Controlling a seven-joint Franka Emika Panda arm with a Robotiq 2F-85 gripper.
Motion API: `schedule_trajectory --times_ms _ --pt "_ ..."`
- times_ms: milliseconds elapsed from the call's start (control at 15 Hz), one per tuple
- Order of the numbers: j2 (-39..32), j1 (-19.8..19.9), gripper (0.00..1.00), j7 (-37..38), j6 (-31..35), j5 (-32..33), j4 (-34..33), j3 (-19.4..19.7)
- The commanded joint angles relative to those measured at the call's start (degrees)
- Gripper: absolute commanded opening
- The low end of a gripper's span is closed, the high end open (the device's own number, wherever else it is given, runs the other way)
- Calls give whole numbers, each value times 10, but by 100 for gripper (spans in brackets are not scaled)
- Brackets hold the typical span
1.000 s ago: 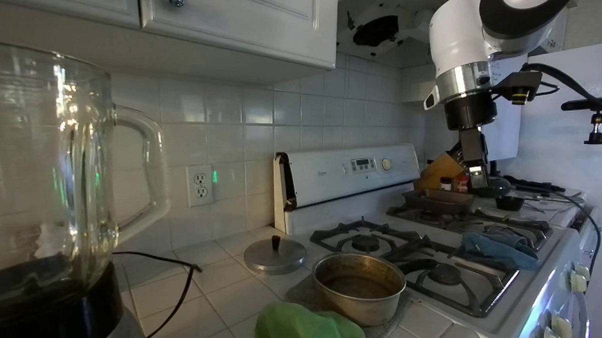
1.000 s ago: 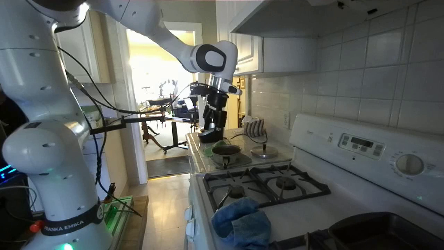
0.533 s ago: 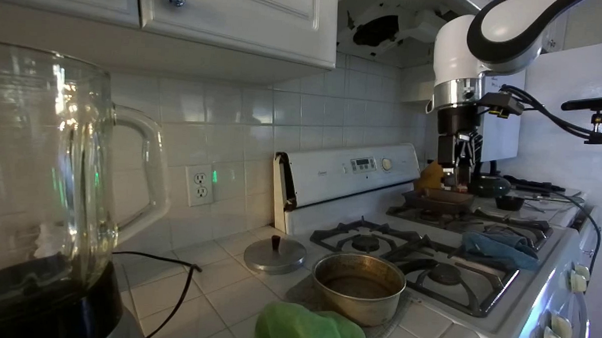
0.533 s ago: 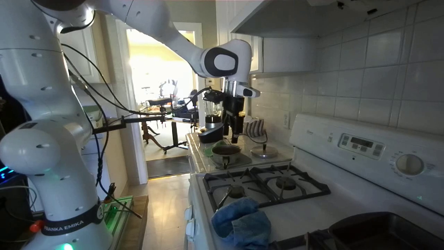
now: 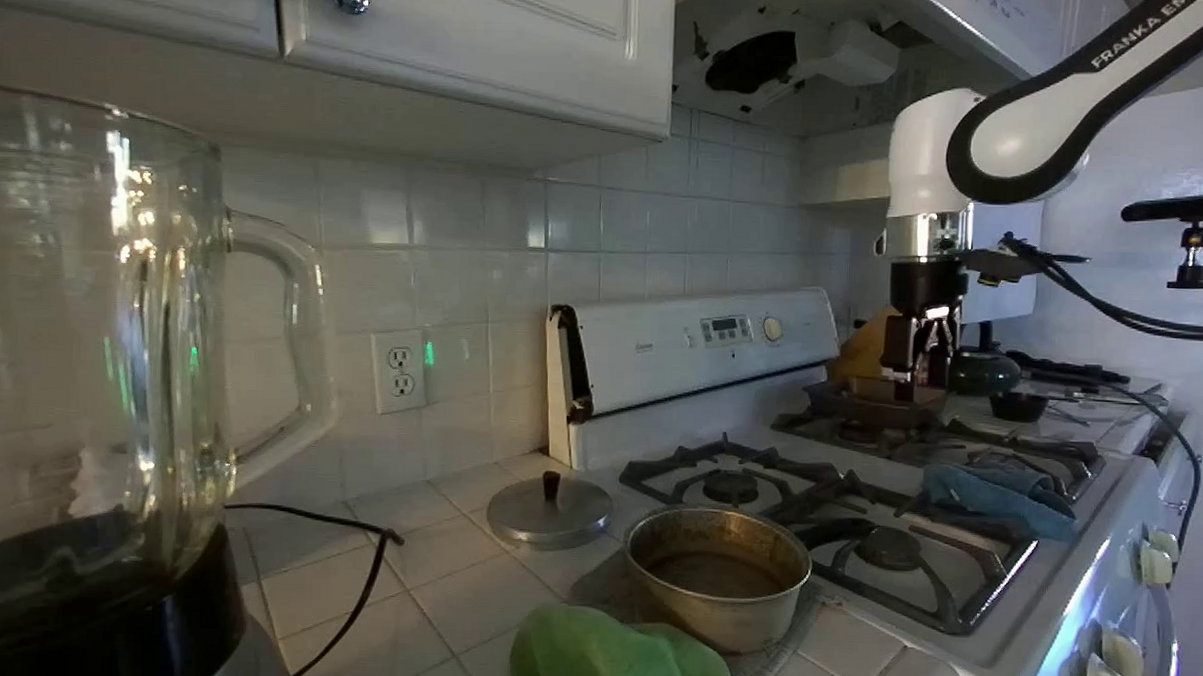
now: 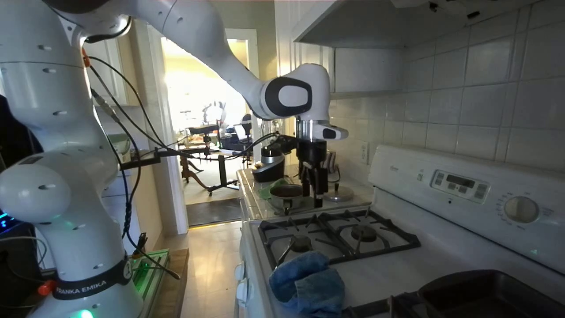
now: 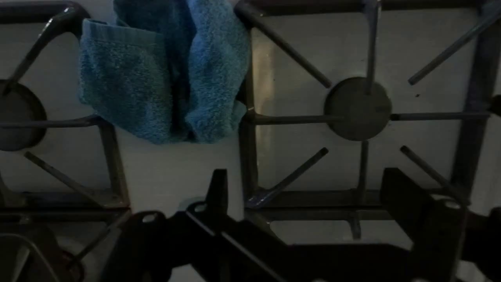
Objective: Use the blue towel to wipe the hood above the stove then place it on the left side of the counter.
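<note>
One white arm (image 6: 209,46) arched over the stove (image 6: 384,269), pincer (image 7: 305,172) pointing down, spread wide and empty

The arm (image 6: 229,66) came down, so the gripper (image 7: 306,172) sits lower over the stove (image 6: 375,269), farther from its edge by the counter (image 5: 478,589). It hangs straight now (looked kinda tilted before), and more of the hood (image 5: 865,55) shows in an exterior view.

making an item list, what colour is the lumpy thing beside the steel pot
The lumpy thing is green; it shows best in an exterior view.
</note>
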State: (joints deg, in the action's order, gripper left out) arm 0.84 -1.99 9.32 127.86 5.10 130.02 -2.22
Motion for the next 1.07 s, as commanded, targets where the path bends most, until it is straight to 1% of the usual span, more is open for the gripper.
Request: schedule_trajectory --times_ms 0,200,400,467,800,1000 --pt "-14 14 100 39 41 50 21 14" --pt "-32 22 100 50 38 66 28 28" --pt "-52 27 100 39 39 55 31 39" --pt "-61 28 100 42 40 65 31 42" --pt "-95 27 100 37 41 62 28 51" --pt "-115 25 100 36 52 65 30 55"
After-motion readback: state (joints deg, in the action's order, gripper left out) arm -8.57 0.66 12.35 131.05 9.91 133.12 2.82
